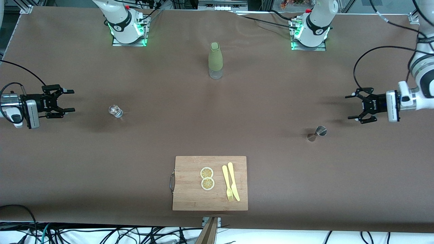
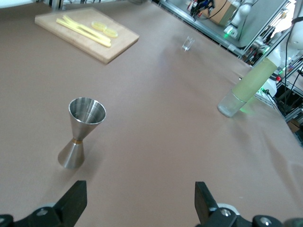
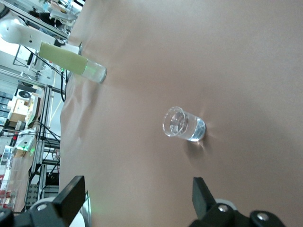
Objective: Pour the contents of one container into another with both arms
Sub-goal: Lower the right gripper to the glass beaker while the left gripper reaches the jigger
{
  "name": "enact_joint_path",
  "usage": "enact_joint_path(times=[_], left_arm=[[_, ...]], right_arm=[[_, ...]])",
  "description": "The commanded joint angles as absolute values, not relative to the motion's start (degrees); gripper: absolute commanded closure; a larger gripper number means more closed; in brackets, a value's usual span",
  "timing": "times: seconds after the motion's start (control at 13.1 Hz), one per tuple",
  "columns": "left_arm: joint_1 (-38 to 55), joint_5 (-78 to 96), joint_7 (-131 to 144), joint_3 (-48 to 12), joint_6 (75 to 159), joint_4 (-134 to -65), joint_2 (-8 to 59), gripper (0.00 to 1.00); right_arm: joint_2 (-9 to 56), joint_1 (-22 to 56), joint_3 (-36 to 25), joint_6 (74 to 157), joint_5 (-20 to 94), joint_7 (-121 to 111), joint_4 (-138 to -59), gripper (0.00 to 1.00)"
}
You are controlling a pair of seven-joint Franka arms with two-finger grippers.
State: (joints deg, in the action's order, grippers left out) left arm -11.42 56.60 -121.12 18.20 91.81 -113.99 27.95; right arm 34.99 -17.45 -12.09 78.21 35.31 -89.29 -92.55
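The small clear shot glass [image 1: 115, 111] is standing upright on the brown surface [image 1: 271, 101] toward the right arm's end, holding a little clear liquid. The right hand [image 1: 68, 100] is hovering well above the surface a short way from the glass, pointing toward it with its fingers spread wide and gripping nothing; in the right wrist view the shot glass [image 3: 184, 125] is sitting apart from the two black fingertips [image 3: 71, 194].

The steel jigger [image 1: 316, 133] is standing upright on one cone toward the left arm's end, nearer to the front camera than the left hand [image 1: 353, 107]. That hand is hanging over the surface close to the jigger, its fingers wide apart and empty. In the left wrist view the jigger [image 2: 80, 133] is showing its open upper cone, clear of the fingertips [image 2: 73, 202].

An olive-green sleeved bottle [image 1: 215, 60] is standing midway between the two arm bases. A wooden cutting board [image 1: 190, 193] is lying nearest the front camera, carrying two lemon slices [image 1: 207, 178], a yellow fork [image 1: 227, 183] and a yellow knife [image 1: 234, 181].
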Motion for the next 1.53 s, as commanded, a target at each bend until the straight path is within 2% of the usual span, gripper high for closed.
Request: enact_joint_path(times=[0.0,0.15,0.46,0.76,1.07,1.45], left_arm=[[-11.87,63.35,-133.29,18.11,91.76,-114.08,33.55,0.0],[-11.17,66.96,-139.46,18.02,91.76,-114.0,36.11,0.0],[-9.15,73.81,-145.27,17.93,91.84,-112.59,39.81,0.0],[-7.3,77.69,-146.25,17.67,92.11,-109.7,42.36,0.0],[-6.59,78.22,-150.29,17.67,92.11,-105.91,46.31,0.0],[-6.24,79.19,-150.38,16.61,92.11,-103.45,47.81,0.0]], right_arm=[[36.3,-18.46,-11.16,81.01,37.09,-91.31,-93.67,0.0],[35.43,-18.37,-10.9,91.44,38.22,-99.89,-100.68,0.0],[35.33,-18.46,-7.57,102.99,48.23,-121.92,-109.68,0.0],[35.59,-18.46,-6.86,101.7,49.39,-139.8,-109.86,0.0],[36.47,-18.54,-6.15,100.55,51.4,-146.67,-112.05,0.0],[39.19,-19.07,-6.15,97.74,58.27,-153.19,-113.2,0.01]])
